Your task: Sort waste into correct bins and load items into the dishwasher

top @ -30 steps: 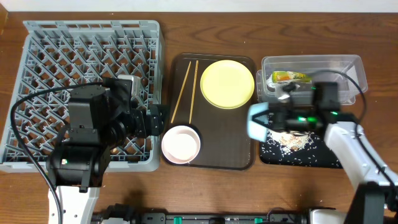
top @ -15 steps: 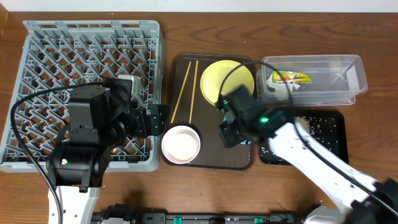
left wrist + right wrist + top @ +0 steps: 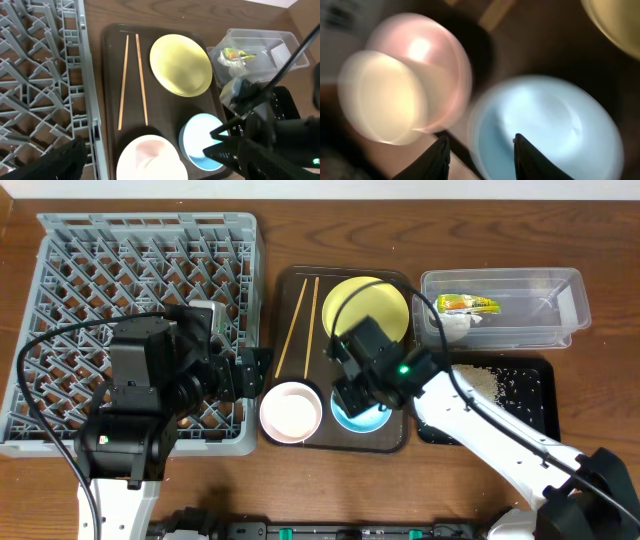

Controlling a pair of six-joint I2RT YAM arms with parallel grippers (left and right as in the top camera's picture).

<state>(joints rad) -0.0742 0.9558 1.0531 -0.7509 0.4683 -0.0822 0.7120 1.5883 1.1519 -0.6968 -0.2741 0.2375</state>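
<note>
From overhead, the right gripper (image 3: 350, 392) hangs over the light blue bowl (image 3: 366, 418), which sits on the dark brown tray (image 3: 400, 432) beside the white-pink bowl (image 3: 291, 411). The left gripper (image 3: 252, 370) is spread and empty by the dish rack (image 3: 100, 270). The left wrist camera finds the light blue bowl just below the yellow plate (image 3: 181, 65). In the blurred right wrist view, parted fingers (image 3: 434, 159) straddle the bowl's rim, gripping nothing.

Matt grey plastic rack (image 3: 140, 220); wooden chopsticks (image 3: 123, 82) on the smooth dark tray (image 3: 162, 107); clear glossy plastic tub (image 3: 500, 275) beside it
</note>
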